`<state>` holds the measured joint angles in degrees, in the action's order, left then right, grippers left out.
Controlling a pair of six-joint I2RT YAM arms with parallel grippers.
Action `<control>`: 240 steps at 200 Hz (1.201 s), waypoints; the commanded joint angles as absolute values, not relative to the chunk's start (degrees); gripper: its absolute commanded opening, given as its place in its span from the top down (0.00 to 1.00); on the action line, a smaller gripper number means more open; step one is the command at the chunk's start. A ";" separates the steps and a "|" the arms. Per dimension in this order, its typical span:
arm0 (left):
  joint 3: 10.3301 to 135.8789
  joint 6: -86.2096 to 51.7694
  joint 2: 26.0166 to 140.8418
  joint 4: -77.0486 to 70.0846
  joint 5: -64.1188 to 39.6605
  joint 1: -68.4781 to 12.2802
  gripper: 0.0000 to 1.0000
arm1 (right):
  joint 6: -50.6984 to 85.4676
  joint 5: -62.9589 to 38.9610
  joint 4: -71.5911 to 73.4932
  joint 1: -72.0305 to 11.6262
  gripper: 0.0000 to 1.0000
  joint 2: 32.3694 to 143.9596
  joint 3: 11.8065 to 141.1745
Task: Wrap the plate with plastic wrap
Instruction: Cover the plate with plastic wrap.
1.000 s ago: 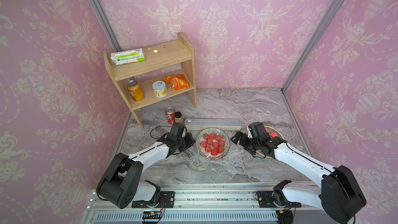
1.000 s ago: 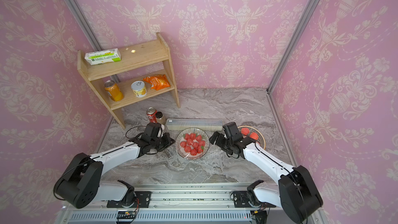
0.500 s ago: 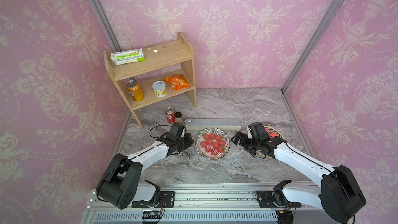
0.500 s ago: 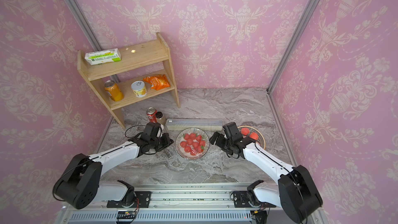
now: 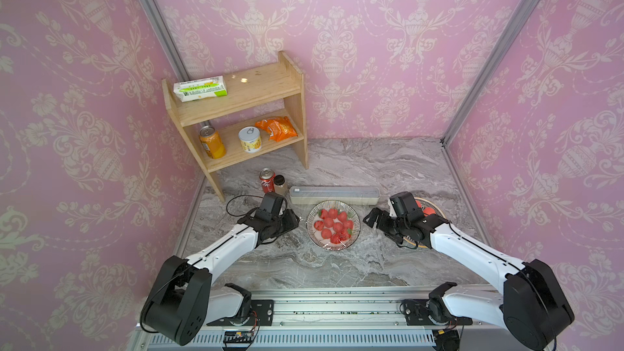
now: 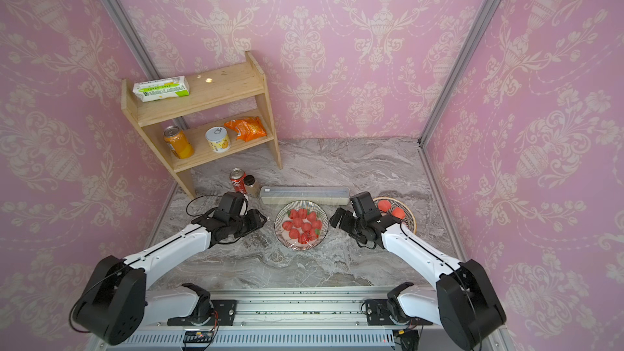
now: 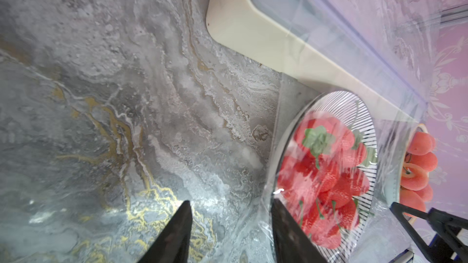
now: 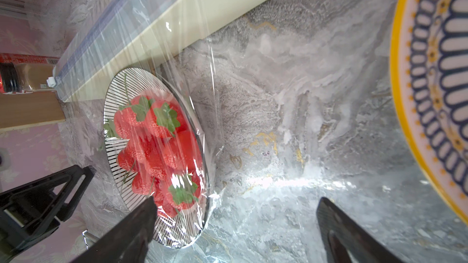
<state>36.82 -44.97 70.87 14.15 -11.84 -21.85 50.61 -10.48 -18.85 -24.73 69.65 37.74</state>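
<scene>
Plate (image 5: 311, 221) of strawberries (image 5: 332, 226) right there, plastic wrap (image 8: 177, 132) draped over it, dispenser box (image 5: 334, 195) at its twelve o'clock, left gripper (image 7: 230, 206) at nine, right gripper (image 8: 236, 199) at three, both spread, gripping nothing
</scene>
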 commanded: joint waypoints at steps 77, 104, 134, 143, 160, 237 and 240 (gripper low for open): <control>45.51 -46.05 79.94 10.04 -14.93 -28.12 0.33 | 47.95 -11.18 -19.32 -24.43 0.00 70.00 40.43; 45.97 -44.61 82.64 10.13 -14.29 -28.12 0.32 | 47.70 -11.07 -19.51 -24.43 0.00 69.96 40.39; 45.03 -45.26 84.22 8.34 -15.19 -28.12 0.31 | 47.40 -12.37 -18.96 -24.43 0.00 70.49 40.43; 44.54 -45.57 84.55 7.75 -15.37 -28.12 0.31 | 47.20 -12.55 -19.04 -24.51 0.00 70.66 40.65; 43.72 -46.59 85.24 5.80 -16.06 -28.12 0.31 | 46.84 -12.57 -19.24 -24.52 0.00 71.01 41.07; 43.24 -48.07 89.36 2.56 -18.40 -28.12 0.31 | 45.95 -13.72 -17.75 -27.03 0.00 77.18 45.74; 43.24 -48.15 89.46 2.47 -18.52 -28.12 0.31 | 46.09 -13.58 -17.73 -27.25 0.00 77.53 46.01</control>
